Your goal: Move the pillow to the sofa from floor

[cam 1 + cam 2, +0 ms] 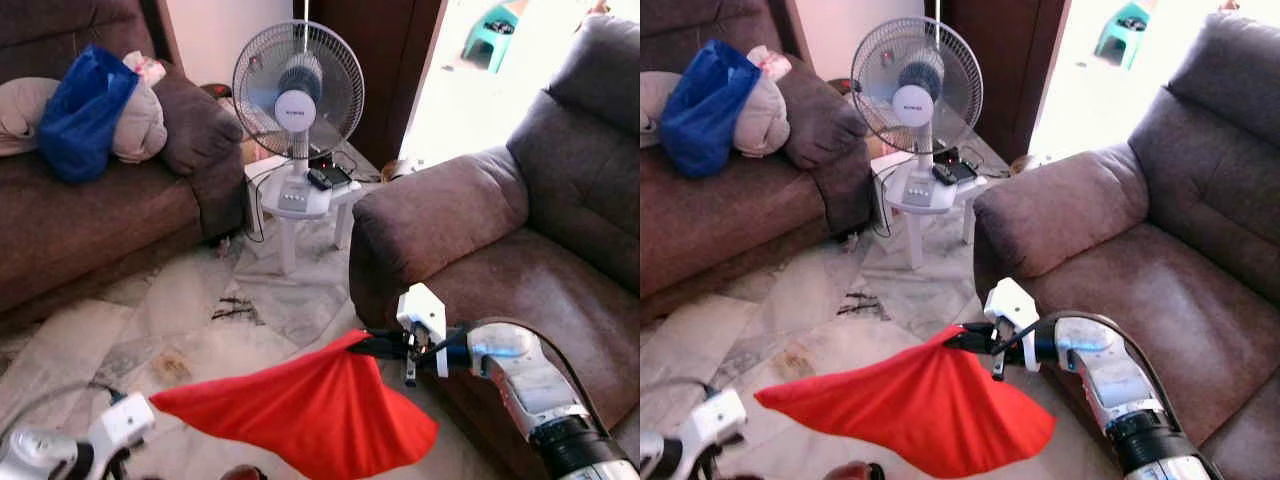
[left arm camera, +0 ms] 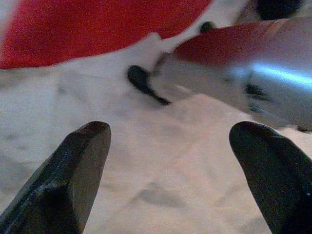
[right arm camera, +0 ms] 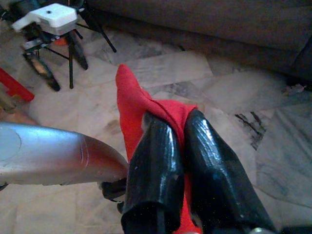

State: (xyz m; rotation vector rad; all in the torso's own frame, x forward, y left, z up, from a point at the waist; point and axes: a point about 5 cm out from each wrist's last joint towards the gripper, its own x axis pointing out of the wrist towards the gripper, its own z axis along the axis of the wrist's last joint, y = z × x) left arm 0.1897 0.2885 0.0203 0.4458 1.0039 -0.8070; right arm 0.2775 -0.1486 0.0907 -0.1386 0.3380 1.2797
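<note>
text: none legible | fan [image 1: 297,105] hub label: too small to read

Silver arms with black cuffs and cables; white wrist camera boxes; each hand [image 3: 178,146] two black fingers.

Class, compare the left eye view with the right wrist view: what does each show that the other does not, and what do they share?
The left eye view alone takes in the fan on its white stool, the blue bag on the far sofa, and the near sofa beside the right arm. The right wrist view alone shows, close up, the right pincer's fingers pressed together on a pinched fold of red cloth. Both show the red pillow hanging from the right pincer, above the marble floor.
</note>
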